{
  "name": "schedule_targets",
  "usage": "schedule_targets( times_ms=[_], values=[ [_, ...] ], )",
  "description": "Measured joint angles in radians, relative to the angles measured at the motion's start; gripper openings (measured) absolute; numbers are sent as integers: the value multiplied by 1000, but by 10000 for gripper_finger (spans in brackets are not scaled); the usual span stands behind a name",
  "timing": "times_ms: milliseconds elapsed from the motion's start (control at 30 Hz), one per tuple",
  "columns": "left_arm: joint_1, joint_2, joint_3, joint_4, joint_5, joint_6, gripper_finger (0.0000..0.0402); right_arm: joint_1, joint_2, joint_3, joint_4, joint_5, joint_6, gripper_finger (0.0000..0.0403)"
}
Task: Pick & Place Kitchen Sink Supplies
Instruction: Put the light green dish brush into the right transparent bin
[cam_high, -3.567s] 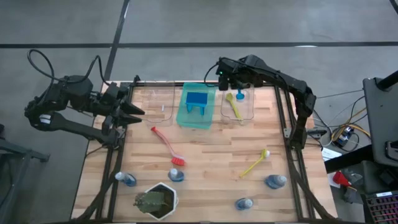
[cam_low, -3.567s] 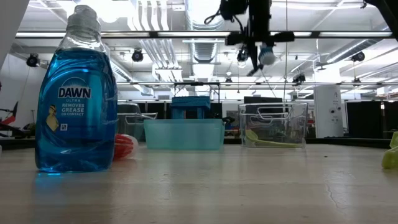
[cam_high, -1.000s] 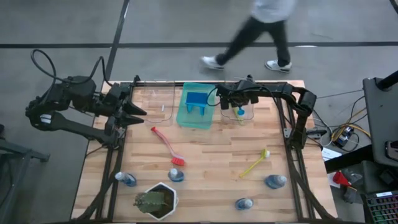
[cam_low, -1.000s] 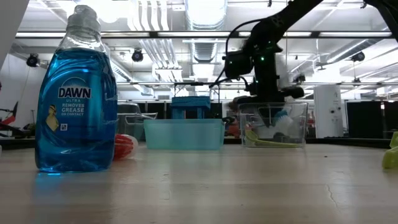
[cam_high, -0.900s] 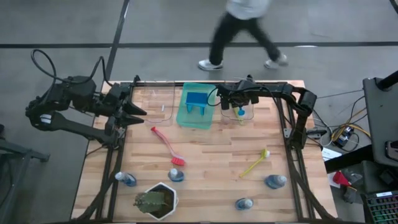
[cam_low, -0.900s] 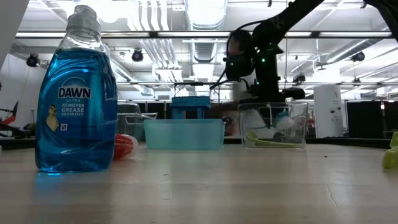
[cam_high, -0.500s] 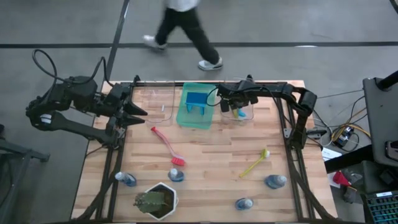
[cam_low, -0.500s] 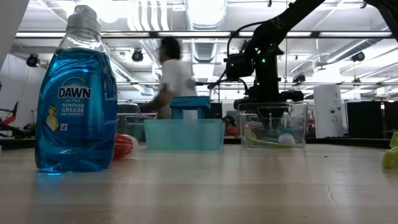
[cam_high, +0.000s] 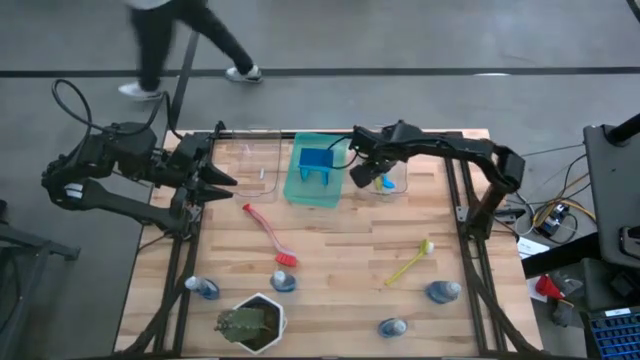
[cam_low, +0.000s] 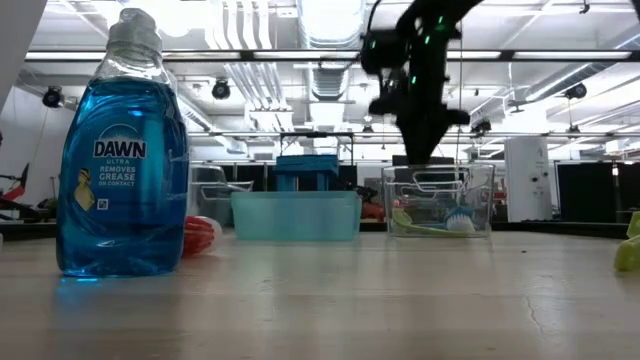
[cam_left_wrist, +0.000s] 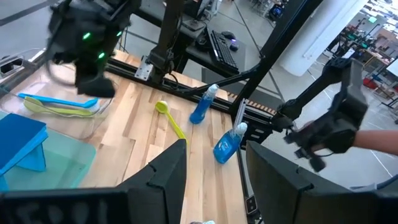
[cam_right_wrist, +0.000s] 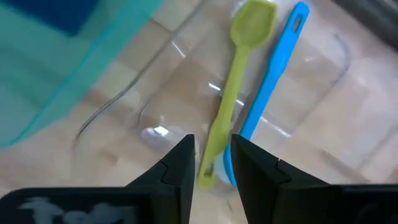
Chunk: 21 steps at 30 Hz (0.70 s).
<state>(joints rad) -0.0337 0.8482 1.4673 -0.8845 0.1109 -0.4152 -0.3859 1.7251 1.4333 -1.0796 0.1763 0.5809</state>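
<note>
My right gripper (cam_high: 360, 178) hangs slightly open just above the right clear bin (cam_high: 401, 172), over its tray-side edge, and holds nothing (cam_right_wrist: 211, 158). In that bin a blue brush (cam_right_wrist: 268, 93) and a yellow-green brush (cam_right_wrist: 237, 81) lie side by side on the floor; the blue brush's pale head (cam_low: 460, 222) shows through the wall. My left gripper (cam_high: 222, 181) waits open at the table's left edge (cam_left_wrist: 214, 168). A red brush (cam_high: 268, 234) and another yellow-green brush (cam_high: 410, 262) lie flat on the table. Several blue bottles stand near the near edge.
A green tray (cam_high: 318, 196) with a blue stand (cam_high: 317, 162) sits left of the right bin, and another clear bin (cam_high: 250, 168) lies by my left gripper. A plant in a white pot (cam_high: 250, 322) stands at the near edge. A person (cam_high: 170, 35) walks beyond the far edge.
My right gripper was down inside the right bin with the blue brush. The brush dropped flat onto the bin floor beside the yellow-green one, and the gripper rose out of the bin, shifting slightly toward the tray. A person walked leftward past the table's far side.
</note>
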Motion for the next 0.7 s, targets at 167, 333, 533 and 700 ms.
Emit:
schedule_targets(
  times_ms=[167,333,533,700],
  values=[
    [0,0,0,-7,0,0,159,66,-95,32,-51,-95,-7,84],
    [0,8,0,-7,0,0,159,149,-196,35,-51,-162,80,71],
    [0,18,0,-17,0,29,159,258,-275,35,-47,-162,96,64],
    [0,27,0,-42,0,22,159,329,-286,35,-47,-172,66,63]
  ],
)
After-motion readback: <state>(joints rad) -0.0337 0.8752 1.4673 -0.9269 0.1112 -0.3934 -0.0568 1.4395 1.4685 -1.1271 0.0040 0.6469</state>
